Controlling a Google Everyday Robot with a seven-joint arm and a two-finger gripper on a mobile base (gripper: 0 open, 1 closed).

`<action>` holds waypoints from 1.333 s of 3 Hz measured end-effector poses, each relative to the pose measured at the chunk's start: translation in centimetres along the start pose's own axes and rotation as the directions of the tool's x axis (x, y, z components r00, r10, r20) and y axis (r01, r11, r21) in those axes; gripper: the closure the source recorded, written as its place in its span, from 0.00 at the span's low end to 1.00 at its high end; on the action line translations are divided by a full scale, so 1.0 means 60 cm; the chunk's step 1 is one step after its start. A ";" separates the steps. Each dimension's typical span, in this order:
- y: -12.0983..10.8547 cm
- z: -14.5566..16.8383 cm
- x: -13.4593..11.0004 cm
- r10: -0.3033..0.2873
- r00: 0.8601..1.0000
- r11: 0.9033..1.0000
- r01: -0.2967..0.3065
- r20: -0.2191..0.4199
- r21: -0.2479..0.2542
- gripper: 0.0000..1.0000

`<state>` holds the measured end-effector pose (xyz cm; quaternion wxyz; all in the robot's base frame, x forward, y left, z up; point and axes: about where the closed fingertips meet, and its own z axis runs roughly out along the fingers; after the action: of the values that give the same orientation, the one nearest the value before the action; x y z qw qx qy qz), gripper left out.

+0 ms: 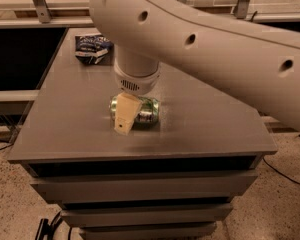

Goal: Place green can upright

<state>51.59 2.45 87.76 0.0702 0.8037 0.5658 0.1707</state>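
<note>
I see the green can (148, 111) lying on its side nr the bench (210, 124) middle. Hand (126, 116) sits right over it; can't tell if it's gripping.

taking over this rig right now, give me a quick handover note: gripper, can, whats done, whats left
Gripper: low over the grey table, right at the green can. Can't tell if it's gripping the can.
Green can: lying on its side near the table's middle, long axis left to right.
Dark blue snack bag: far left corner, apart from the can.
Done: gripper is at the can.
Left: make sure the can is gripped, stand it upright, release.
</note>
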 end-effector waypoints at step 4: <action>-0.037 0.084 -0.011 -0.039 0.997 0.992 0.032 0.059 0.124 0.00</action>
<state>51.20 3.05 82.23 0.0410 0.8011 0.5869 0.1096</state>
